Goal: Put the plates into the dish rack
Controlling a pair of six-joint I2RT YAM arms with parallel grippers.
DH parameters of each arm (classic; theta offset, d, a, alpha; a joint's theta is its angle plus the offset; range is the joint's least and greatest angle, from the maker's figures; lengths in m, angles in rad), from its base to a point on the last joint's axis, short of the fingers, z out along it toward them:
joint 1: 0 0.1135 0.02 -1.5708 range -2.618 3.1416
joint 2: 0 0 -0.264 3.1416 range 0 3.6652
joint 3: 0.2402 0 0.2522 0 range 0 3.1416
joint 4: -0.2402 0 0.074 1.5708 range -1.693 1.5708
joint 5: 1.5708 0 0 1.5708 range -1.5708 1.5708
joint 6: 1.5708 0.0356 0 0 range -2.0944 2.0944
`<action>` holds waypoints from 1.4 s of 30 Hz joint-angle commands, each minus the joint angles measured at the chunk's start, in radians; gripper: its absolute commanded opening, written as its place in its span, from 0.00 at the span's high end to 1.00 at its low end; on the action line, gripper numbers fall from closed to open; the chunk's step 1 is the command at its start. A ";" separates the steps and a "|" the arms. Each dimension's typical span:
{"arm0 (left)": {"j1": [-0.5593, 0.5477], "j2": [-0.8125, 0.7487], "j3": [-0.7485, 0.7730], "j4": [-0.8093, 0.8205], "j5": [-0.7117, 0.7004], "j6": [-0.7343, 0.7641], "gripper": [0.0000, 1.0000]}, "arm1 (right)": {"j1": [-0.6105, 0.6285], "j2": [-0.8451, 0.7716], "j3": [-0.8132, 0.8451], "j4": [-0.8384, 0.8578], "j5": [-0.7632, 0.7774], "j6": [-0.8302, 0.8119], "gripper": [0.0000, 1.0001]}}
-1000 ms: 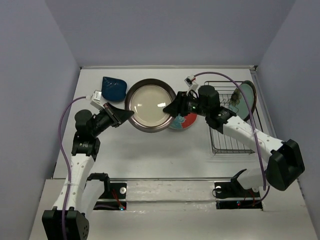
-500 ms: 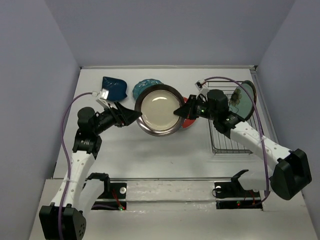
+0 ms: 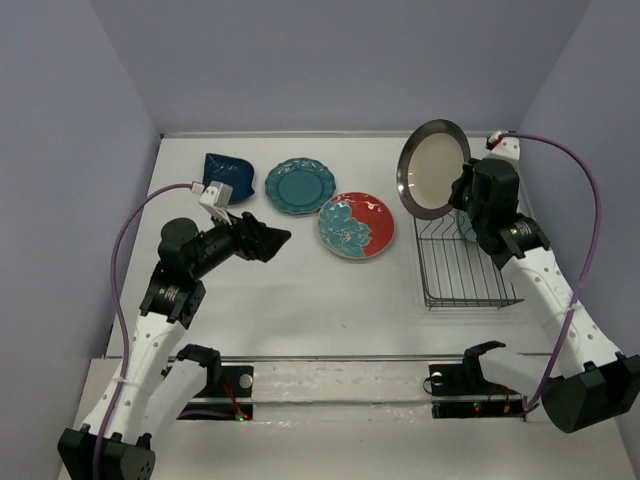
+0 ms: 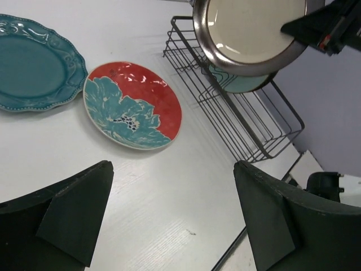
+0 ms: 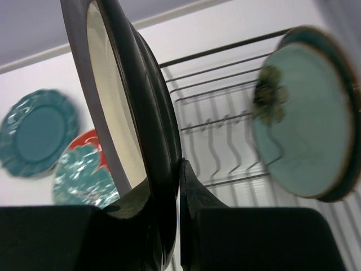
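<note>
One plate is mostly hidden from above: the pale green flowered plate (image 5: 304,141) stands on edge at the far end of the black wire dish rack (image 3: 462,277), behind the right arm. The blurred right wrist view shows its face. It is the only plate seen in the rack. The right gripper (image 5: 169,203) is clamped on the rim of the silver metal plate (image 3: 432,168), held tilted on edge in the air over the rack's far left corner, its cream inside turned toward the left arm. The left gripper (image 4: 172,192) hangs spread wide and empty above the white table (image 3: 300,300), its fingers cut off by the frame. Flat on the table lie the navy leaf-shaped plate (image 3: 229,176), the teal scalloped plate (image 3: 301,185) and the red plate with teal flowers (image 3: 356,225). Pale lavender walls close in three sides.
</note>
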 commanded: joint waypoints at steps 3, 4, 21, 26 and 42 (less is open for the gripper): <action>-0.085 -0.026 0.024 -0.035 -0.050 0.114 0.01 | 0.001 0.017 0.106 0.126 0.470 -0.223 0.93; -0.101 -0.027 0.026 -0.046 -0.068 0.118 0.01 | 0.001 0.041 0.111 0.137 0.519 -0.272 0.93; -0.194 -0.020 0.038 -0.103 -0.159 0.147 0.01 | -0.075 0.169 0.130 0.244 0.570 -0.527 0.93; -0.196 -0.015 0.038 -0.103 -0.165 0.148 0.01 | -0.086 0.193 0.107 0.244 0.516 -0.492 0.93; -0.196 0.063 0.028 -0.083 -0.154 0.126 0.01 | -0.086 0.282 -0.056 0.252 0.420 -0.248 0.93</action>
